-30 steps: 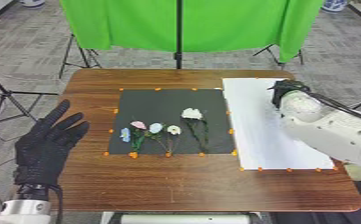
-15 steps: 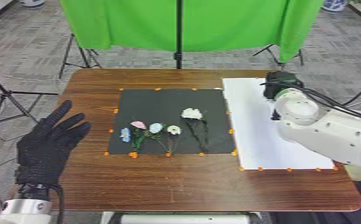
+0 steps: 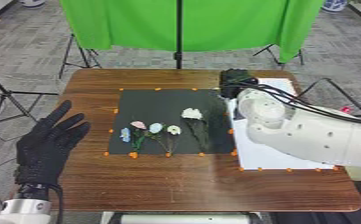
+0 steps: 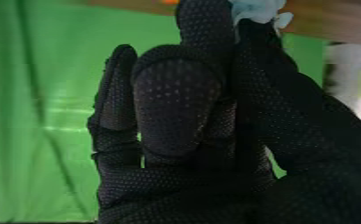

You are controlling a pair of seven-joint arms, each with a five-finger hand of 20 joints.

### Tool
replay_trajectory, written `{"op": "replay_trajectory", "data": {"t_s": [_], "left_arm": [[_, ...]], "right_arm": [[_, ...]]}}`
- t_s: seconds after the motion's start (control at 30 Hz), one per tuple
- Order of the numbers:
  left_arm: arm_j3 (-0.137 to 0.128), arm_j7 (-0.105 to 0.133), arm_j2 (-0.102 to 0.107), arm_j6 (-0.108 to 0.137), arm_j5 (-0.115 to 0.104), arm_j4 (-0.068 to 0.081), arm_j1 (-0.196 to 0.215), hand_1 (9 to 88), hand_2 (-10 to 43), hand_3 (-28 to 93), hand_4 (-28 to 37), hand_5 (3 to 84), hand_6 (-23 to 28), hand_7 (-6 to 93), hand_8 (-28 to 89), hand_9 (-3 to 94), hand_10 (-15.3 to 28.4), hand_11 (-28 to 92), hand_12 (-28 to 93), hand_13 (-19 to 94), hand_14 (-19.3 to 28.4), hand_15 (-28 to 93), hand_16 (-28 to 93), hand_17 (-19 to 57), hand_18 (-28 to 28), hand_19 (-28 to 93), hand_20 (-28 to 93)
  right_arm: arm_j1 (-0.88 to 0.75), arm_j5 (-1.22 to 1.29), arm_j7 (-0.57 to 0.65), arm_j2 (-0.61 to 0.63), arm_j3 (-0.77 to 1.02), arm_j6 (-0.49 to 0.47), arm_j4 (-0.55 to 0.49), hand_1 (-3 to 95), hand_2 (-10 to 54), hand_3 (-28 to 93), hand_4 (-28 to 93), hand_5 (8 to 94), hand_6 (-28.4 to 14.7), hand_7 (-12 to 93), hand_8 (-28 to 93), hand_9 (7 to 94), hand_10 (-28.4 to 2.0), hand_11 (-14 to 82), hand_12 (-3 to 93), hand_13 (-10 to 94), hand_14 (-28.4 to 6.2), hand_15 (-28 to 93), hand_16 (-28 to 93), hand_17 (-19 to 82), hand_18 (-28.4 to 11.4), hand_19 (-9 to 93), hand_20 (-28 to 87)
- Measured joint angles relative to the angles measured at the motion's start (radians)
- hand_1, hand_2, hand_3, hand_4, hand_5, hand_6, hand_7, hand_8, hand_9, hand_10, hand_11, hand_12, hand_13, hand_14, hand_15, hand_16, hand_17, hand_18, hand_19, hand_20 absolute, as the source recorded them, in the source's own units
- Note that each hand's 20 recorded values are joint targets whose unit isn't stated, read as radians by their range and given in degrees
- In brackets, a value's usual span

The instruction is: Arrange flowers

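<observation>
Right hand (image 3: 236, 80) has moved left — fingers pinching a pale blue flower (image 4: 256, 10) — left hand (image 3: 41, 155), fingers apart.

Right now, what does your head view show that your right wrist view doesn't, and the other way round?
Head view: the left hand with its fingers extended, the dark mat with the pink flower and the large white flower lying on it, and the white sheet.
Right wrist view: a pale blue bloom, pinched at the tips of the right hand.
Both: the right hand, the green cloth and the brown table.
</observation>
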Motion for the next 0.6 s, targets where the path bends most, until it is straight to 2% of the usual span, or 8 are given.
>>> {"op": "replay_trajectory", "data": {"t_s": [0.23,0.6], "left_arm": [[-0.001,-0.001,-0.005,0.0,0.001,0.0,0.0,21.0,6.3,79,-27.0,33.9,7.9,13.3,-9,31.7,18.8,31,11,23,27.2,63,-13,-9.6,21.5,55,28],[0.002,-0.001,-0.009,0.0,0.002,0.0,0.0,21.0,6.2,79,-27.1,33.9,7.8,13.4,-9,31.8,18.8,32,11,23,27.1,63,-13,-9.6,21.5,55,28]], "right_arm": [[-0.054,-0.006,-0.001,-0.038,0.017,-0.027,-0.04,54.7,-9.5,71,-28,82.0,3.9,24,1,93.7,-4.3,15.1,30.0,84,-1.4,65,19,31,-15.9,83,25],[-0.086,-0.016,0.012,-0.033,0.002,-0.034,-0.051,54.7,-9.5,71,-28,82.2,3.6,24,2,93.7,-4.2,14.8,30.1,84,-1.6,65,19,31,-16.1,83,25]]}}
